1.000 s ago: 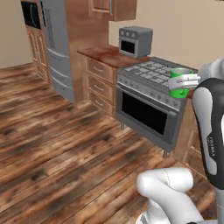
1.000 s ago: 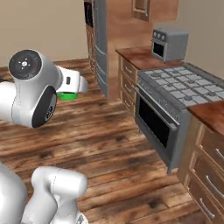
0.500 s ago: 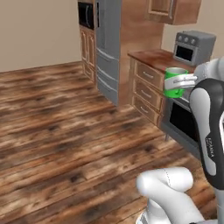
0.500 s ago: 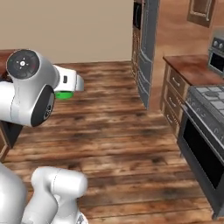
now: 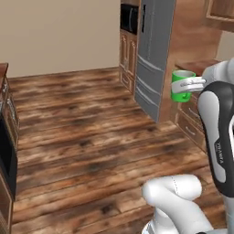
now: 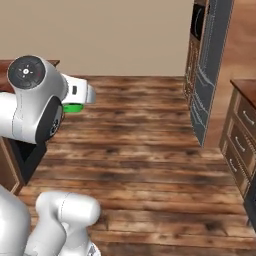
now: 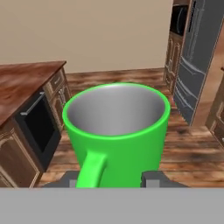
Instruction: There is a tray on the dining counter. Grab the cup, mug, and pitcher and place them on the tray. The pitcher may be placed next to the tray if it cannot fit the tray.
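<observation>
mug (image 7: 117, 131) in jaws, above open wood floor (image 5: 82, 137).

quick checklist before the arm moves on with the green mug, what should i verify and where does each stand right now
1. Mug between the fingers: ok, it sits in the gripper.
2. Mug upright: ok, its open rim faces up in the left base view.
3. Mug inside empty: ok, plain grey inside.
4. Handle free of the fingers: ok, the loop lies between them.
5. Tray in sight to set it on: not ok, the views show wood floor, a fridge and cabinets.
6. Open space in front of the arm: ok, bare floor ahead.
</observation>
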Tool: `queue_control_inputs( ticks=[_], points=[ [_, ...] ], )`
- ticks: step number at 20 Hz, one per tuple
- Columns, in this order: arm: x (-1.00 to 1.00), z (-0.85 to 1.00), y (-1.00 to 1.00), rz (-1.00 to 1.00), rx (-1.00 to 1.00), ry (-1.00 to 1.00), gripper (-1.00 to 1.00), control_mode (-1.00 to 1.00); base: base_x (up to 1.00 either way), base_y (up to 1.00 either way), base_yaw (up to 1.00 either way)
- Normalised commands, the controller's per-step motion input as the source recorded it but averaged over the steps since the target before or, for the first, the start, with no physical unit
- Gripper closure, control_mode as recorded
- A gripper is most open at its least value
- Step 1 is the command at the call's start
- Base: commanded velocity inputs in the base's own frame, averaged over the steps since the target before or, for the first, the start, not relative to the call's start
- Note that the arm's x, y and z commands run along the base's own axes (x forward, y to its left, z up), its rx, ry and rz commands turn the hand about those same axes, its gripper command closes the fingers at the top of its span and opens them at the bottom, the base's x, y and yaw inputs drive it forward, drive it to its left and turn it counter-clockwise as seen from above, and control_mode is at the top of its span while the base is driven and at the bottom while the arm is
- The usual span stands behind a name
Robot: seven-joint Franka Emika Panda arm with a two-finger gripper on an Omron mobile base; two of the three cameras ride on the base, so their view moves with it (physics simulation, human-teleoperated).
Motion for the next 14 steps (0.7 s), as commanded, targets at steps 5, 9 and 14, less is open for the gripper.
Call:
queue_control_inputs(
  ticks=[5, 9, 14],
  points=[
    [0.0, 0.0, 0.0, 0.0, 0.0, 0.0, 1.0, 1.0, 1.0, 0.25, 0.26],
    [0.0, 0.0, 0.0, 0.0, 0.0, 0.0, 1.0, 1.0, 1.0, 0.19, 0.23],
    [0.0, 0.0, 0.0, 0.0, 0.0, 0.0, 1.0, 1.0, 1.0, 0.11, 0.21]
  ],
)
